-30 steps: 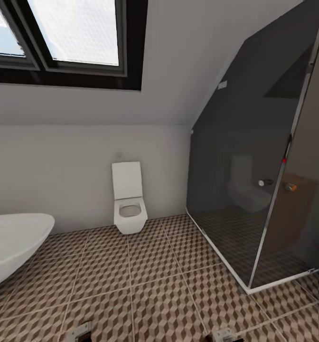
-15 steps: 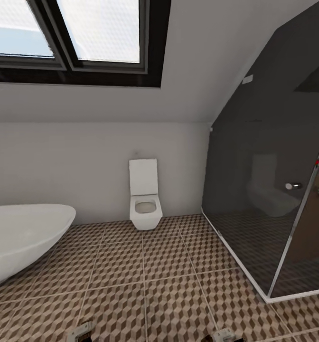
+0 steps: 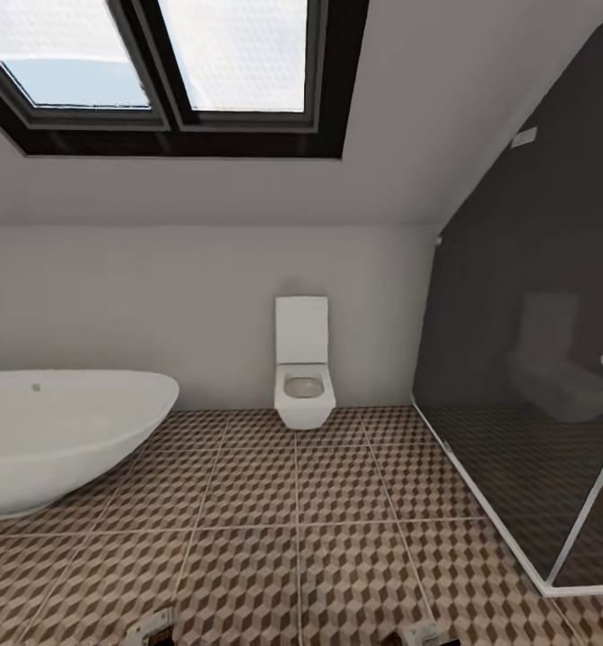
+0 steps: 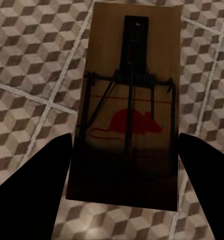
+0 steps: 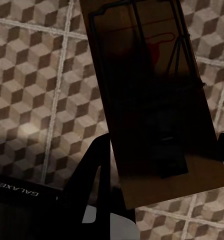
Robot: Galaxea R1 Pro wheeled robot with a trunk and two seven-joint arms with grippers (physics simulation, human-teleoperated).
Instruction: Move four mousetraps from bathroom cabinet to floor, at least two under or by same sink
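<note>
- Brown mousetrap (image 4: 128, 107), red mouse print showing, is sitting clamped between the left gripper (image 4: 124, 187) fingers above the bathroom floor (image 4: 34, 65).
- Right gripper (image 5: 164, 165) is gripping a second mousetrap (image 5: 152, 95).
- Head view is showing open tiles between bathtub (image 3: 59, 435), toilet (image 3: 303, 363) and glass shower (image 3: 535, 359).

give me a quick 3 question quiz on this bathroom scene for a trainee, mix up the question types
1. True or false: each gripper holds a mousetrap between its fingers.
2. Multiple choice: what stands against the far wall between the bathtub and the glass shower enclosure? A) a sink B) a toilet C) a cabinet
3. Fill in: the picture printed on the left gripper's mousetrap is a red ____.

Key
1. True: the left gripper and the right gripper each hold a trap; the right one's mousetrap hangs above the bathroom floor.
2. B, the toilet.
3. mouse
</note>
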